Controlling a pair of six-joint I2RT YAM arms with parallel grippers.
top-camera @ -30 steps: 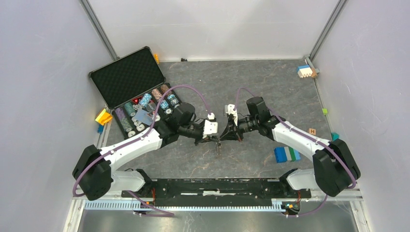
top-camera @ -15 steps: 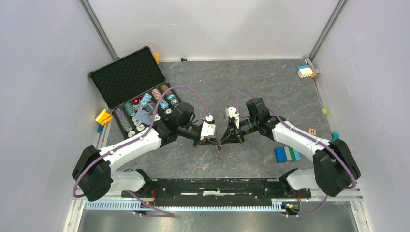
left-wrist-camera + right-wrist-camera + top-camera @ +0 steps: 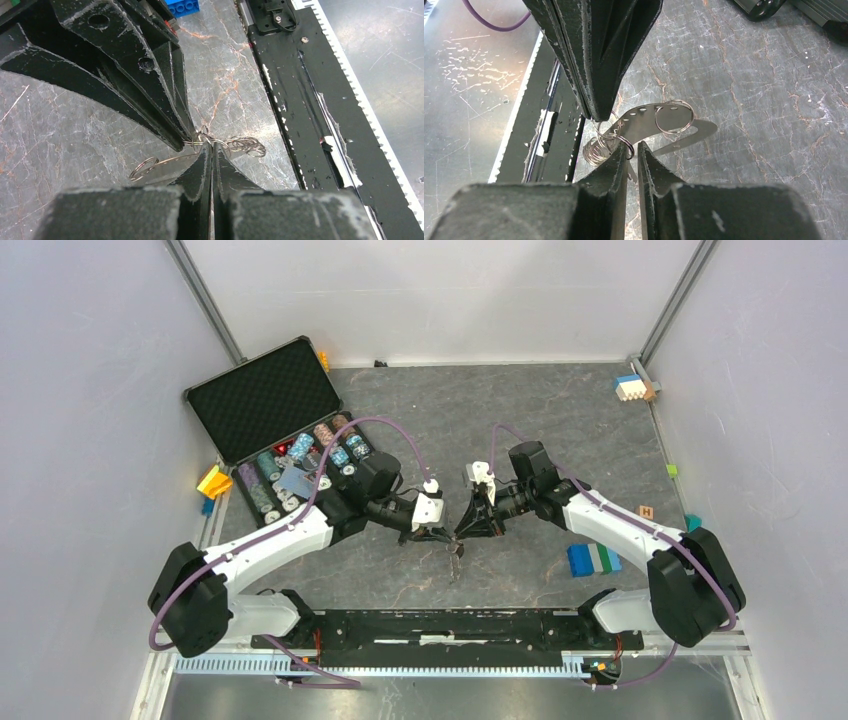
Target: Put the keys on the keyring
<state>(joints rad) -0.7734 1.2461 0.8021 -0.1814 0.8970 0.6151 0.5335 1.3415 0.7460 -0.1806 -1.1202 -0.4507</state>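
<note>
My left gripper (image 3: 446,536) and right gripper (image 3: 461,531) meet tip to tip above the middle of the table. The keyring (image 3: 599,148) shows as a bunch of silver split rings linked to a flat silver strip (image 3: 644,120) with small holes and one more ring at its far end. My left gripper (image 3: 210,149) is shut on this bundle where strip and rings meet. My right gripper (image 3: 633,146) stands slightly open, one ring resting against the tip of its left finger and bare table showing through the gap. No black-headed keys are visible. The bundle (image 3: 453,560) dangles just below the tips.
An open black case (image 3: 262,400) with poker chips lies at the back left, a yellow block (image 3: 213,481) beside it. A blue, green and white block (image 3: 593,558) sits near the right arm. A black rail (image 3: 440,625) runs along the near edge.
My right gripper's jaws have parted a little. Both grippers have edged slightly toward the near side, and the ring bundle hangs a bit lower.
</note>
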